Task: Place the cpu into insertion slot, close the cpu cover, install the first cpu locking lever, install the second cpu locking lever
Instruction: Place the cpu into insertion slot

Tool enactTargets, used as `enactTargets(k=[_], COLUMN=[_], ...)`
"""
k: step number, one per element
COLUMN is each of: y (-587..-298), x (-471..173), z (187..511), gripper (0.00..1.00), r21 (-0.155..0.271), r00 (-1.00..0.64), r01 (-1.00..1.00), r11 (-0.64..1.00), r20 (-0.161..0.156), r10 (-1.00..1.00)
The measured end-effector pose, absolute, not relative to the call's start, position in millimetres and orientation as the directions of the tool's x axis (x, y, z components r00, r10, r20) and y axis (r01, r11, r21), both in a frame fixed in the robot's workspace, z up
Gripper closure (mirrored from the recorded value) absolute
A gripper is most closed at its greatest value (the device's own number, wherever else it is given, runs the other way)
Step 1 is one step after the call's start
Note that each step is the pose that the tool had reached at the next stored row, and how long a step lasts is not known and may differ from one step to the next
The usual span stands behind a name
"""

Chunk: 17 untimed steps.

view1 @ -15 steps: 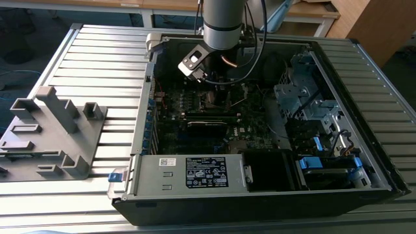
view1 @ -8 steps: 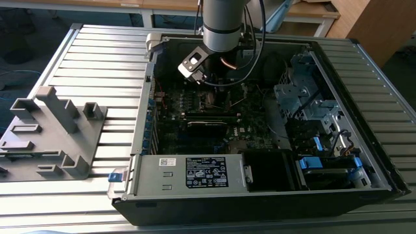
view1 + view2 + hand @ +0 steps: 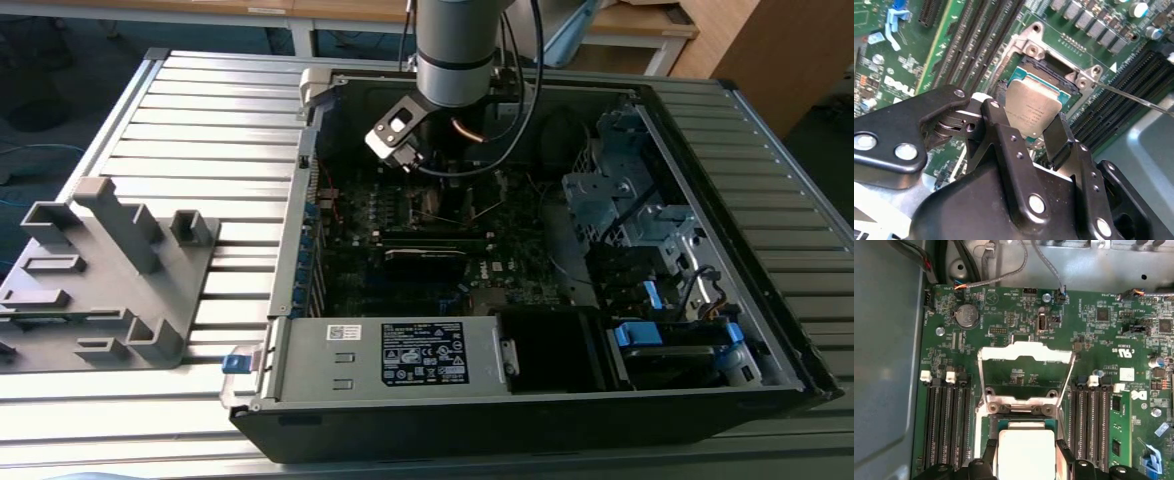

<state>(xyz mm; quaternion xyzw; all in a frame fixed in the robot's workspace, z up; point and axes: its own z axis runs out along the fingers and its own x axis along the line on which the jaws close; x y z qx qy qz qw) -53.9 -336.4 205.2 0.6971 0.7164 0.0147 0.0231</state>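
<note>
In both wrist views my gripper (image 3: pixel 1026 119) (image 3: pixel 1026 458) is shut on the cpu (image 3: pixel 1034 102) (image 3: pixel 1026 440), one black finger against each of two opposite edges. The chip has a dull silvery top and a teal rim. It hangs slightly tilted right over the insertion slot (image 3: pixel 1054 70) (image 3: pixel 1024 412); I cannot tell whether it touches the slot. Beyond the slot, the cpu cover (image 3: pixel 1026 355) stands swung open as a thin silvery frame. A thin wire locking lever (image 3: pixel 1134 98) sticks out beside the socket. In the exterior view the gripper (image 3: pixel 407 160) reaches into the open computer case (image 3: pixel 300 200).
Black memory slots (image 3: pixel 946 425) (image 3: pixel 1089 425) flank the socket on both sides. A coin battery (image 3: pixel 966 316) and loose cables (image 3: pixel 1004 275) lie past the cover. A power supply (image 3: pixel 387 352) and drive bays (image 3: pixel 641 230) fill the case's near and right parts. A grey fixture (image 3: pixel 114 270) sits on the slatted table.
</note>
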Motion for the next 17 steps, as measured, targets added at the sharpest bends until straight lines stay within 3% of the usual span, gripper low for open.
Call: enactTargets(k=[17], y=[-333.0], x=[-55.1], z=[201.9], gripper=[0.46], r21=[0.054], r00=[-0.004], r01=[0.999], r11=[0.005], r20=[-0.012], r10=[1.000])
